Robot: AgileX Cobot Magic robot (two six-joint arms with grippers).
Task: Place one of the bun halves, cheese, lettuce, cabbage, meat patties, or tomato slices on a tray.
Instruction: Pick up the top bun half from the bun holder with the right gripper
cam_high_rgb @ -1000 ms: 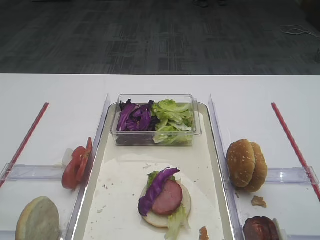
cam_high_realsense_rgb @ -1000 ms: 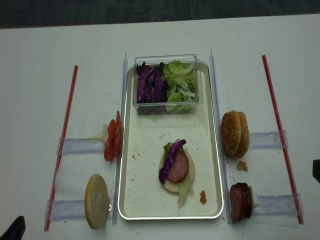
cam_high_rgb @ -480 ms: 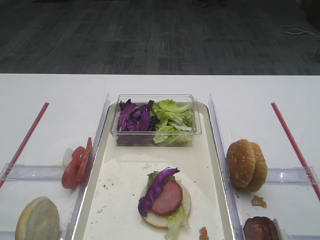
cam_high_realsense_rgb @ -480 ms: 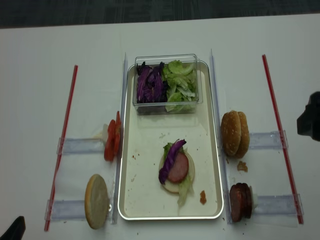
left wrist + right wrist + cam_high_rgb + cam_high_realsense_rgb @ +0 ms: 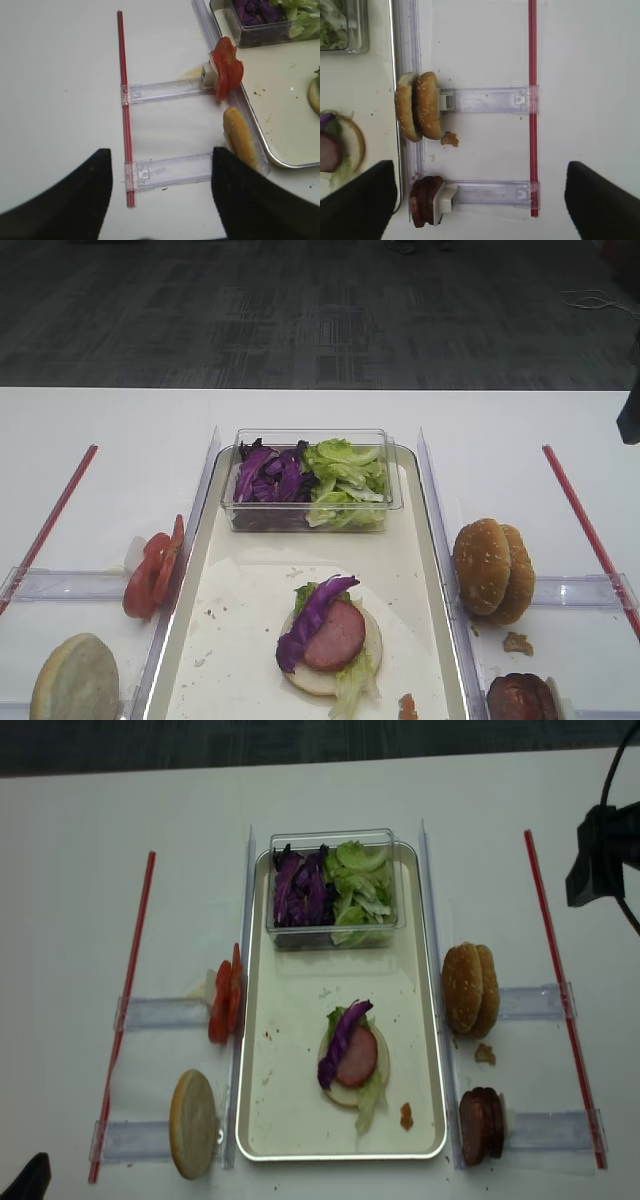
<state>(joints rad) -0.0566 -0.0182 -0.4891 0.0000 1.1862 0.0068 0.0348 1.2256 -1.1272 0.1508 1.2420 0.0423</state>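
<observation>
You've got one tray (image 5: 425, 1020), one clear box (image 5: 332, 840), two sesame bun halves (image 5: 470, 988), two pale bun halves (image 5: 194, 1123), two red strips (image 5: 125, 1010)

white table (image 5: 80, 830) carries everything. tray (image 5: 292, 1120) sits mid-table, lengthwise. left of it: tomato slices (image 5: 224, 1006) on edge & pale bun half (image 5: 193, 1123), each at the end of a clear rail (image 5: 160, 1012). right: sesame buns (image 5: 470, 988), patties (image 5: 480, 1125), a crumb (image 5: 485, 1053). red strips (image 5: 124, 1010) lie outside each rail pair.
</observation>
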